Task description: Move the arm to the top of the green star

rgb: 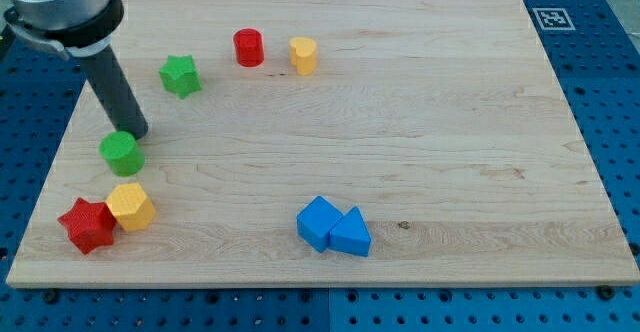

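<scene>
The green star (180,74) lies on the wooden board (420,132) at the upper left. My tip (137,132) rests on the board below and to the left of the star, a short way from it. The tip stands just above and right of a green cylinder (122,153), close to it or touching it. The dark rod slants up to the view's top left corner.
A red cylinder (248,47) and a yellow block (303,55) sit right of the star. A yellow hexagon block (130,207) and a red star (87,225) touch at the lower left. A blue cube (319,222) and blue triangle (350,234) touch at bottom centre.
</scene>
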Action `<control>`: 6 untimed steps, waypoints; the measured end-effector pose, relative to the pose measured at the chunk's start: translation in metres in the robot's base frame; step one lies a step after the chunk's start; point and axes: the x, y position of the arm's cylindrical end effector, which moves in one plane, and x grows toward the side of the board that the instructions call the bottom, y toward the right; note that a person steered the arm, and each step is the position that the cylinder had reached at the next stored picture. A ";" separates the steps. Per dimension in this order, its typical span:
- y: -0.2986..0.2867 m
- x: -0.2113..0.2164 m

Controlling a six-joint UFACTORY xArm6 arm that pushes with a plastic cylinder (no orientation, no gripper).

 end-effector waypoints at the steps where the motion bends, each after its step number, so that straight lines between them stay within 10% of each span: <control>1: 0.000 0.020; 4: -0.003 0.032; 6: -0.027 -0.073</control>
